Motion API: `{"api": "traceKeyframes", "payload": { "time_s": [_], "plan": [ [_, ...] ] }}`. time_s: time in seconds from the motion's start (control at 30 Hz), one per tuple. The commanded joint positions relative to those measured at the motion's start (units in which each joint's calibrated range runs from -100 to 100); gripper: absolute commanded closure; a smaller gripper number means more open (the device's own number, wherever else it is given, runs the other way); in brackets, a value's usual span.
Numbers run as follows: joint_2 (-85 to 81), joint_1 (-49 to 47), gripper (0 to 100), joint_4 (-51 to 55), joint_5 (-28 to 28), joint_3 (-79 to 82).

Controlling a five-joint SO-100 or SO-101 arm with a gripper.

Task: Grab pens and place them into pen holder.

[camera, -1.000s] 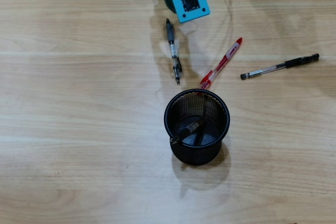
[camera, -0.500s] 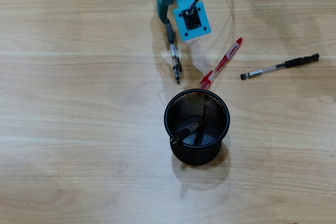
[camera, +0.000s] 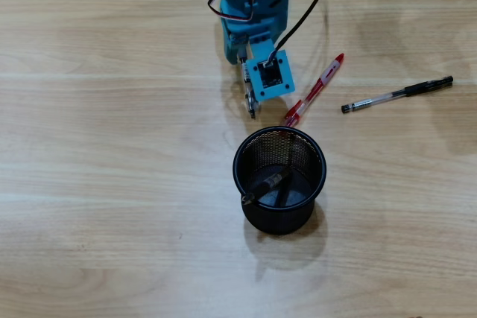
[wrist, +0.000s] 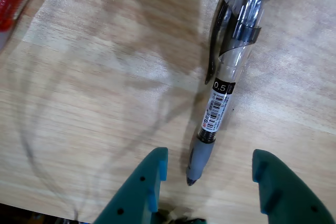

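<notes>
Reaching for a pen: gripper [wrist: 210, 174] released, jaws spread either side of the black-and-clear pen [wrist: 220, 103], its grey tip between them on the table [wrist: 94, 103].

Advice: descend squarely, close across the grip section, lift level, then carry to the pen holder [camera: 240, 156], just nearer in the overhead view.

Overhead view only: holder already containing one pen [camera: 267, 185]; red pen [camera: 316, 88] at its far-right rim; another black pen [camera: 396, 94] well right.

Wrist view only: jaw spacing and pen label.
</notes>
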Motion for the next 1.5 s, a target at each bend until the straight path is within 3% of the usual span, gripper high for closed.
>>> {"api": "traceKeyframes", "payload": {
  "time_s": [0.0, 0.7, 1.2, 1.47],
  "plan": [
    [0.6, 1.4, 77, -0.5, 0.2, -2.5],
    [10.7, 1.0, 76, -7.1, -0.1, -1.9],
    [11.5, 1.4, 93, -7.1, -0.2, -1.9],
    [10.8, 1.6, 96, -7.1, -0.2, -1.8]
  ]
}}
